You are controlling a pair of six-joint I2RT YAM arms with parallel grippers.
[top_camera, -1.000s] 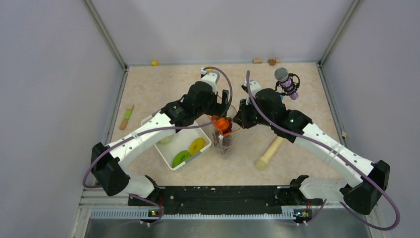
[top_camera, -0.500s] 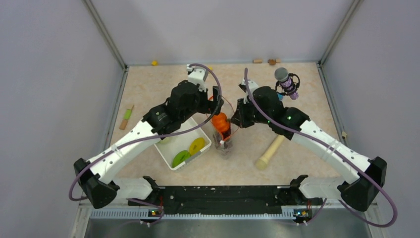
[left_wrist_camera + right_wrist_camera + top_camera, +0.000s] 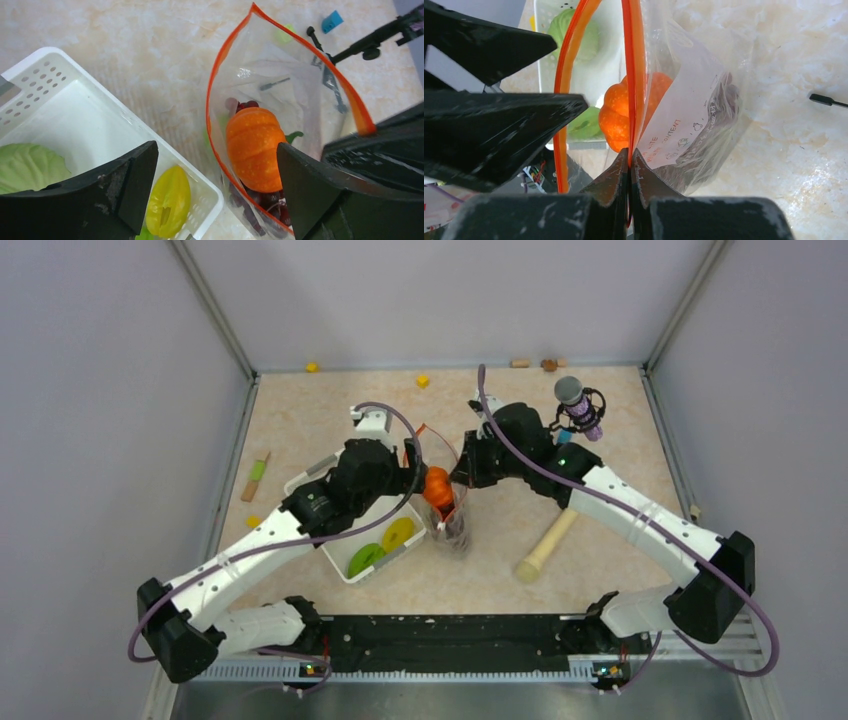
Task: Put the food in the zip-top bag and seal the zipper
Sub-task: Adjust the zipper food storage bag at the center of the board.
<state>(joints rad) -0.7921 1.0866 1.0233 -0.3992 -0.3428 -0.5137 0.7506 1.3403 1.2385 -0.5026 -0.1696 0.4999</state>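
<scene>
The clear zip-top bag (image 3: 452,523) stands open between my grippers, its red-orange zipper (image 3: 227,47) curving round the mouth. A small pumpkin (image 3: 437,487) lies inside on the dark grape bunch (image 3: 260,200). My left gripper (image 3: 412,462) is open and empty, beside the bag's left rim and above the white basket (image 3: 333,543). In the left wrist view its fingers (image 3: 125,182) straddle the basket corner and the bag. My right gripper (image 3: 630,155) is shut on the zipper strip (image 3: 633,75) and holds the mouth up. A yellow piece (image 3: 397,533) and green pieces (image 3: 365,558) lie in the basket.
A beige wooden rod (image 3: 545,545) lies right of the bag. A grey-headed microphone on a stand (image 3: 578,405) is at the back right. A yellow block (image 3: 422,381) sits near the back wall, a blue block (image 3: 332,21) beyond the bag, a small stick (image 3: 256,476) at the far left.
My left arm has drawn back to the left, away from the bag's mouth, with its jaws open. The pumpkin now sits in the bag. My right gripper has shifted slightly left, still holding the rim.
</scene>
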